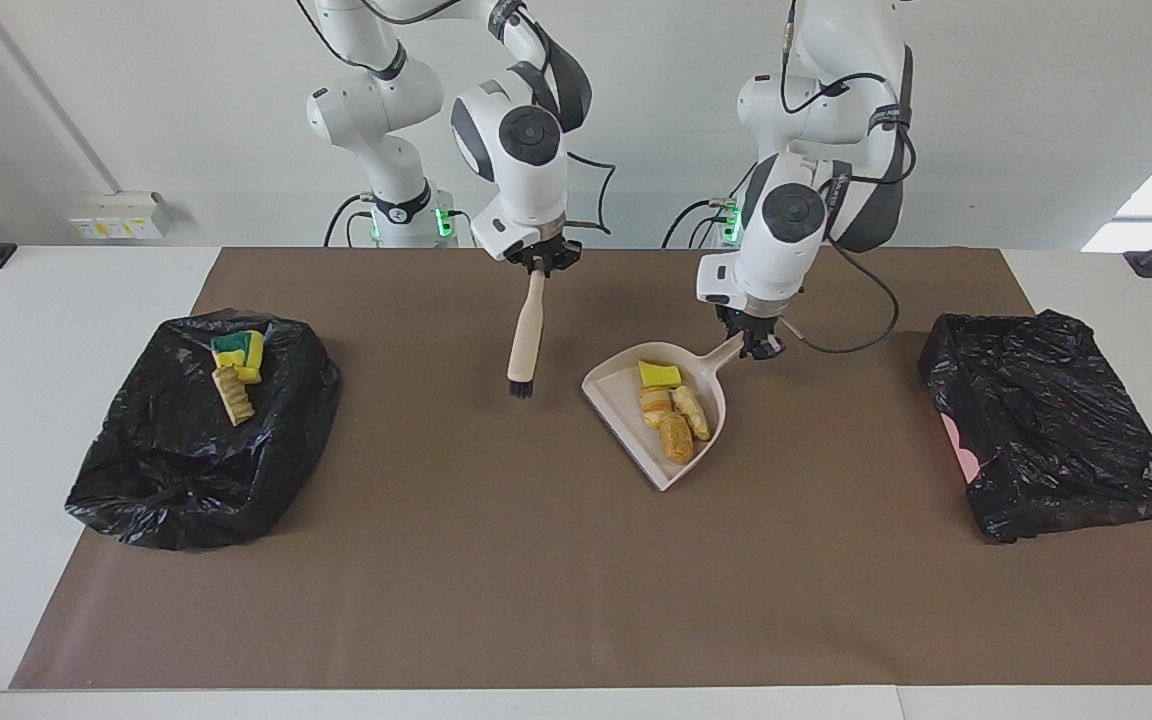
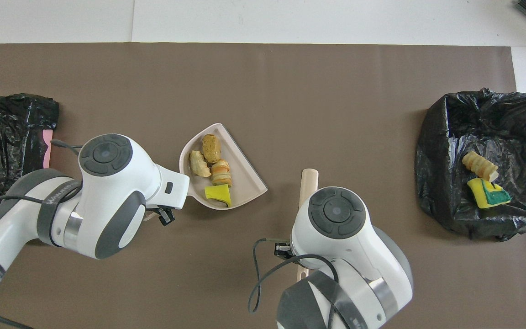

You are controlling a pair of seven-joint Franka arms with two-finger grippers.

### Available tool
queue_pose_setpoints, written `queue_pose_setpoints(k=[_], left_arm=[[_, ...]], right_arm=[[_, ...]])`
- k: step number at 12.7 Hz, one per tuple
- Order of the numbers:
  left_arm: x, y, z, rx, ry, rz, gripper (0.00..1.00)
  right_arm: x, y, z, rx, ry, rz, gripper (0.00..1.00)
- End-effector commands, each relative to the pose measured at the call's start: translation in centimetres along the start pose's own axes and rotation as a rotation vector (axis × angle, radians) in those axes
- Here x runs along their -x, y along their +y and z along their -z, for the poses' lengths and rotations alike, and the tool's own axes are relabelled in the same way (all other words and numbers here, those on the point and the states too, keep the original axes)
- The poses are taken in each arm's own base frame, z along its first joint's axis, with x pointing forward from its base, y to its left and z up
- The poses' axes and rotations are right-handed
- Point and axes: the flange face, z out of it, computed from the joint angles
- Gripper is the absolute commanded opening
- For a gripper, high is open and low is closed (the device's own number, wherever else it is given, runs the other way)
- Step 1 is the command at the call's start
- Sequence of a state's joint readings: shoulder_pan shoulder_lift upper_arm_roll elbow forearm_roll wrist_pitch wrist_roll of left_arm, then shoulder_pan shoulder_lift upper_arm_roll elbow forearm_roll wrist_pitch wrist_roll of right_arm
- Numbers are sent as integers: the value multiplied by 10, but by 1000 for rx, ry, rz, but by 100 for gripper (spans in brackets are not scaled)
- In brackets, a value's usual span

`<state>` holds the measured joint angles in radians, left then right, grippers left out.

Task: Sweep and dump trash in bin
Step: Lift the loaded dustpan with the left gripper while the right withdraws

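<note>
My left gripper [image 1: 754, 345] is shut on the handle of a beige dustpan [image 1: 626, 415], which sits mid-mat and is turned with its mouth away from the robots. Several pieces of trash lie in the pan: a yellow sponge piece [image 1: 658, 374] and tan foam lumps [image 1: 678, 420]; the overhead view shows the same trash [image 2: 211, 164] in the dustpan [image 2: 244, 180]. My right gripper [image 1: 539, 268] is shut on the top of a wooden brush [image 1: 525, 335]. The brush hangs bristles down over the mat, apart from the pan. From overhead the right wrist mostly covers the brush [image 2: 309, 180].
A black-bag-lined bin [image 1: 186, 450] stands at the right arm's end, holding a yellow-green sponge [image 1: 241, 350] and a foam lump [image 1: 233, 393]. A second black-bagged bin [image 1: 1046, 430] stands at the left arm's end. A brown mat [image 1: 536, 580] covers the table.
</note>
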<state>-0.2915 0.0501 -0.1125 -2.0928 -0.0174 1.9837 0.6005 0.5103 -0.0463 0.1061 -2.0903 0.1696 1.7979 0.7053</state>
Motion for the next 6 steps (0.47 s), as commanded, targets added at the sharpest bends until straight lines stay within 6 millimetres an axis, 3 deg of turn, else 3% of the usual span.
queue_pose_setpoints(k=[1, 3, 6], left_arm=[[13, -17, 45, -9, 68, 123, 0], [37, -28, 74, -32, 59, 156, 0], [97, -74, 129, -21, -1, 280, 0]], right_arm=[[30, -21, 0, 0, 39, 86, 0], [58, -51, -10, 9, 48, 144, 0], [87, -110, -56, 8, 80, 135, 0]])
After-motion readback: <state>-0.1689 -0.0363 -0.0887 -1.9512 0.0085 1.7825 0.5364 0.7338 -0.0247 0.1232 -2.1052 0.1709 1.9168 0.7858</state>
